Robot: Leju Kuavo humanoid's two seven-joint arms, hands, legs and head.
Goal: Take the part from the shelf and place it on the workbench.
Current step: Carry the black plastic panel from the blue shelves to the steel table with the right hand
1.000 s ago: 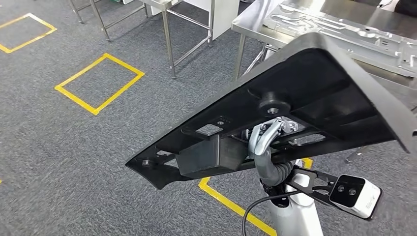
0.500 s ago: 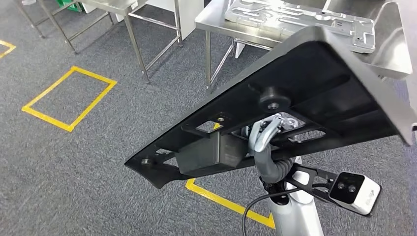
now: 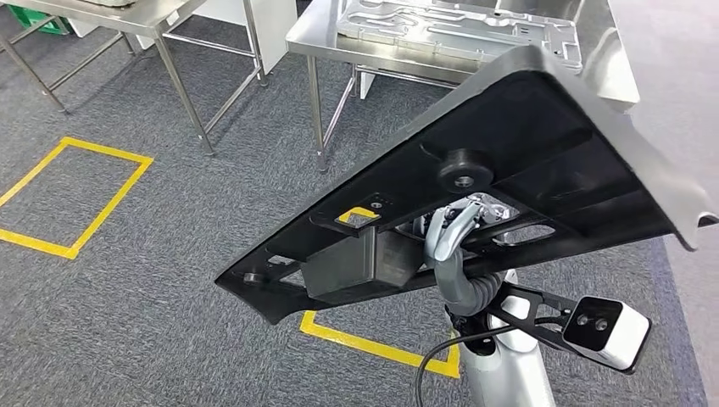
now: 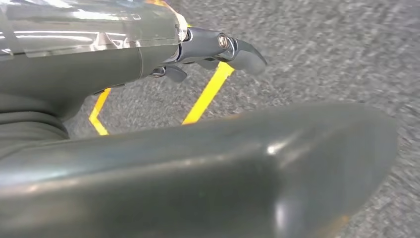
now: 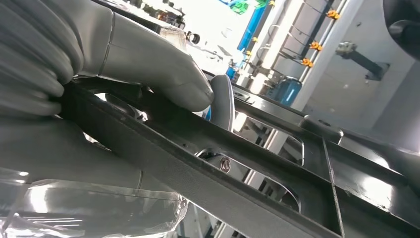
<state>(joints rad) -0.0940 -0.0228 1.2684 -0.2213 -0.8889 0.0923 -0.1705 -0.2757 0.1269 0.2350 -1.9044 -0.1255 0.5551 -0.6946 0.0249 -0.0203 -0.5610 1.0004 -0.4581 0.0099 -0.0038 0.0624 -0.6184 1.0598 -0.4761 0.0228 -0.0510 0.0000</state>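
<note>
- The right hand [image 3: 462, 222] has its fingers [image 5: 148, 67] wrapped round a rib on the underside of the big black part [image 3: 526, 127]. Thumb and fingers are clamped on that bar from both sides, so it is holding the part and nothing else.
- The part is up in the air, carried above the fingers and well off the grey carpet [image 3: 127, 280]. It has not reached the steel workbench [image 3: 331, 38] ahead.
- The left hand [image 4: 218, 47] hangs by the robot's side over the carpet and a strip of yellow tape [image 4: 208, 94]. Nothing seems to be in it, and its fingers are spread.
- The step in hand looks like the carry towards the bench. One hand grips a wide part near its middle, so I would keep the wrist steady and the pace slow, because any swing will lever hard against those fingers.
- A grey metal plate [image 3: 458, 30] already lies on the bench top. The far edge of the part needs lifting clear of the bench rim, and the part should be set beside that plate, not on it.
- The part's long axis runs from its narrow tip, low and to the left of the fingers, up to its broad end, high and to the right, beyond them. It sits tilted, ribbed underside towards the robot, broad end towards the bench.
</note>
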